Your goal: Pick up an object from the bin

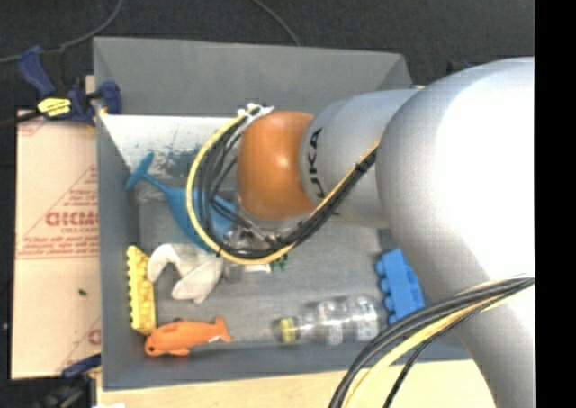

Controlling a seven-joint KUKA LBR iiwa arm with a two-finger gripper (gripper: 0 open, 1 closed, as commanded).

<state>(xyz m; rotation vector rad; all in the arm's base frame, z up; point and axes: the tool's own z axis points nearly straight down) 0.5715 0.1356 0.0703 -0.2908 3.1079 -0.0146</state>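
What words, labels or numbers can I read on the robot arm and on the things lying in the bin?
"UKA": black letters on the grey arm, beside its orange cover; anything before the U is hidden.
No readable text on the clear bottle, the orange fish or the blue block.

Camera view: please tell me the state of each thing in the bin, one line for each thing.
clear bottle, lying on its side, cap on
orange fish toy, lying flat
yellow corn toy, lying along the left wall
white crumpled thing, loose beside the corn
blue block, resting near the right wall
blue toy, partly hidden by the arm
gripper, down mid-bin
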